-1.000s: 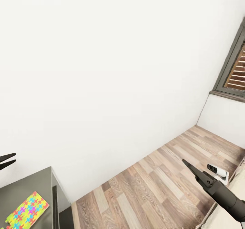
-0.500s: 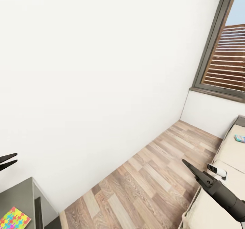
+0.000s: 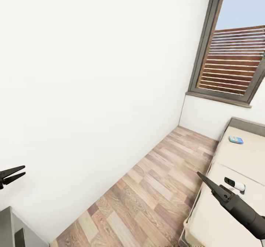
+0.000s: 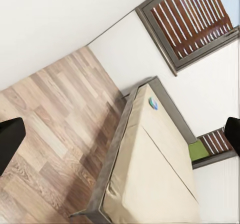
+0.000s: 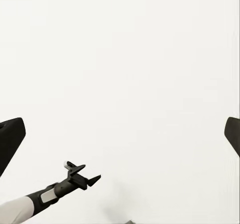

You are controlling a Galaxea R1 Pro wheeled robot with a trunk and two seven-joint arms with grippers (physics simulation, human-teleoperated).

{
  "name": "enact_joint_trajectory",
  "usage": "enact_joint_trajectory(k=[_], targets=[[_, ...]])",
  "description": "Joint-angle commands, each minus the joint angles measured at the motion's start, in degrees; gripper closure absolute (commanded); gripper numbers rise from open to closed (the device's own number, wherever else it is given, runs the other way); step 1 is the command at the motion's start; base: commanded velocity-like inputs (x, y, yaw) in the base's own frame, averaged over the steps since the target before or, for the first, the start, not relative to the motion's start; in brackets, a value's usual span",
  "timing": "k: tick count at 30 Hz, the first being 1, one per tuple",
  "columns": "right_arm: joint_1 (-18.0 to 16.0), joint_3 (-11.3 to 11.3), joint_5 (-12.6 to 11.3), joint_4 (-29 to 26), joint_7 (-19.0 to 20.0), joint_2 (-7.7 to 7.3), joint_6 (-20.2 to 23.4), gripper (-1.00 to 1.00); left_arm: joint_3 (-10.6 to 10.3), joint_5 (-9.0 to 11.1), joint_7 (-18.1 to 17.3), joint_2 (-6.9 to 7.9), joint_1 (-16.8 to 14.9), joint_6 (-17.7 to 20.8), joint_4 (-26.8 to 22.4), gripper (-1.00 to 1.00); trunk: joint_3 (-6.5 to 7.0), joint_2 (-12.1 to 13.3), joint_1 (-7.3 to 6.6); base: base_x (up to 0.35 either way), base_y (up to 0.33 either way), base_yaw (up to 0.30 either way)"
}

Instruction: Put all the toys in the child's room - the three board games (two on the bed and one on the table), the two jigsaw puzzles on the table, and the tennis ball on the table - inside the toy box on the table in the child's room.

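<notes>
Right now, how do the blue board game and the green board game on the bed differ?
Colour: the blue board game is blue with pale print, while the green board game is not in view. Place: the blue board game lies out on the mattress of the bed. The blue one lies flat on the bed.
</notes>
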Motion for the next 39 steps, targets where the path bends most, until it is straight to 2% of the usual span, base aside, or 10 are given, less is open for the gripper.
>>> enact_joint_trajectory(k=[1, 8, 16, 39], targets=[[-0.07, 0.00, -0.20, 0.01, 0.07, -0.02, 0.46, -1.00, 0.09, -0.13, -0.27, -0.15, -0.04, 0.58, -0.01, -1.00, -0.13, -0.13, 0.04, 0.000, 0.000, -0.281], [-0.07, 0.01, -0.19, 0.02, 0.03, -0.05, 0.47, -1.00, -1.09, -0.16, -0.27, -0.93, -0.04, 0.29, -0.11, -1.00, -0.13, -0.13, 0.04, 0.000, 0.000, -0.281], [-0.07, 0.01, -0.18, 0.02, 0.03, -0.06, 0.47, -1.00, -4.06, -0.03, -0.27, -1.25, -0.04, 0.15, -1.80, -1.00, -0.13, -0.13, 0.04, 0.000, 0.000, -0.281], [-0.07, 0.01, -0.19, 0.02, 0.02, -0.13, 0.47, -1.00, -4.69, 0.05, -0.27, -1.43, -0.04, 0.15, -2.52, -1.00, -0.13, -0.13, 0.04, 0.000, 0.000, -0.281]])
